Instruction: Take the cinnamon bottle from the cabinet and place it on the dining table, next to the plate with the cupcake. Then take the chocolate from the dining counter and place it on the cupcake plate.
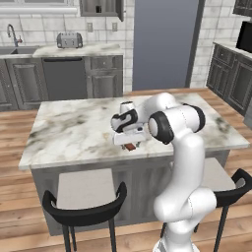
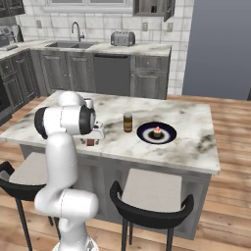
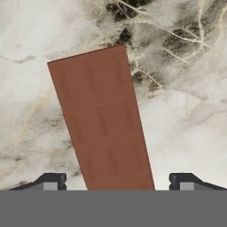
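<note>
**Claw poised over chocolate on marble bench**

The claw [image 3: 117, 181] hangs low over the chocolate [image 3: 101, 119], a flat brown bar lying on the marble bench [image 3: 186, 111]; its fingertips [image 3: 49, 181] stand spread apart, one on each side of the bar, neither touching it. The right base view takes in what the hand view leaves out: the cinnamon bottle [image 2: 128, 121] upright just beside the dark plate [image 2: 168, 133] carrying the cupcake [image 2: 157, 132], well apart from the chocolate near the bench's front edge.
</note>
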### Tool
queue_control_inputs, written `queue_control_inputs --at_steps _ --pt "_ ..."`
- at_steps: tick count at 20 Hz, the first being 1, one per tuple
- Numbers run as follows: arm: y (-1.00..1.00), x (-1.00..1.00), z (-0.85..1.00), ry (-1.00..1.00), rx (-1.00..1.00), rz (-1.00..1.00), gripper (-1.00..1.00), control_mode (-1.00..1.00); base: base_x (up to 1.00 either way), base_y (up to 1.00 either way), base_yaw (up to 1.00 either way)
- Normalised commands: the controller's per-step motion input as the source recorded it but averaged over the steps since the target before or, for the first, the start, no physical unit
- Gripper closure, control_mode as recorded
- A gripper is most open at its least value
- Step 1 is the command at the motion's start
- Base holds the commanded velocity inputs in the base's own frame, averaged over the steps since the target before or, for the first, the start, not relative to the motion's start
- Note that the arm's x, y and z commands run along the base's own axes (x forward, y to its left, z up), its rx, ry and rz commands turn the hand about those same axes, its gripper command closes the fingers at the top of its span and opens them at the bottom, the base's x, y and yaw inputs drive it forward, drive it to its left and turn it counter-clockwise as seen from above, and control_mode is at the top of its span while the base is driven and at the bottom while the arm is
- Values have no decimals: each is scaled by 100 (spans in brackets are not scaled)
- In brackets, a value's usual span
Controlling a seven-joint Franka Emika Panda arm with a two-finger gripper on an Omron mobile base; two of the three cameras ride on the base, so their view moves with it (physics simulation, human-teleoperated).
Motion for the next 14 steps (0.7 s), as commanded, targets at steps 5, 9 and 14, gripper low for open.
queue_control_inputs --at_steps 5,9,14 --pt "0 24 -40 -19 0 0 -100 -100 0 0 0" --pt "0 48 -36 -14 0 0 -100 -100 0 0 0" --pt "0 24 -53 -5 3 0 -100 -100 0 0 0"
